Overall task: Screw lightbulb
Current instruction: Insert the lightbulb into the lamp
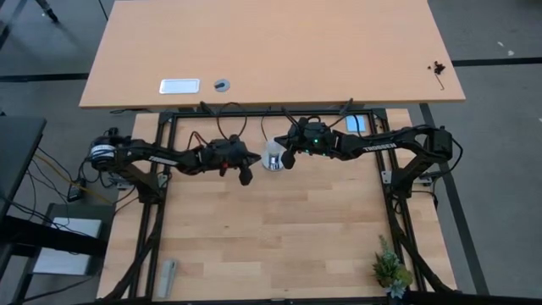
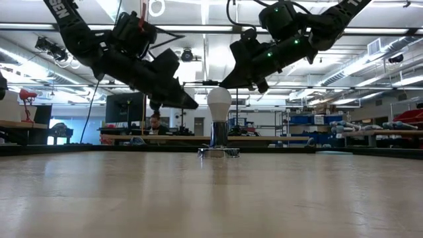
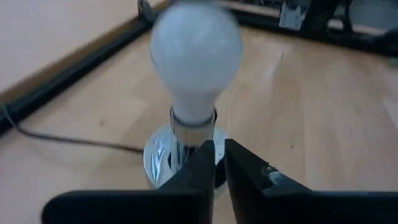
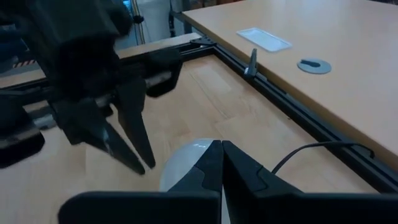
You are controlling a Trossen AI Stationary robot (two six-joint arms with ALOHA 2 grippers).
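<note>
The white lightbulb [image 3: 196, 53] stands upright in a round silvery socket base [image 3: 158, 155] at the table's far middle [image 1: 273, 154]. My left gripper [image 3: 219, 158] hangs just left of it, at the height of the bulb's lower half [image 2: 190, 104]. Its fingers point at the socket with a narrow gap between them and hold nothing. My right gripper [image 4: 221, 152] is shut and slants down from the right, its tips right at the bulb's top [image 2: 225, 84]. My right gripper has its shut fingertips [image 4: 211, 163] right by the bulb's rounded top [image 4: 183, 165], coming down at a slant from the table's right. I cannot tell whether they touch the glass.
A thin black cord [image 3: 74, 140] runs from the socket base across the wood. Black frame rails [image 4: 280, 112] border the table's far side, with a second desk [image 1: 271, 51] beyond. A small plant [image 1: 389, 269] stands at the near right, a grey object [image 1: 167, 275] at the near left.
</note>
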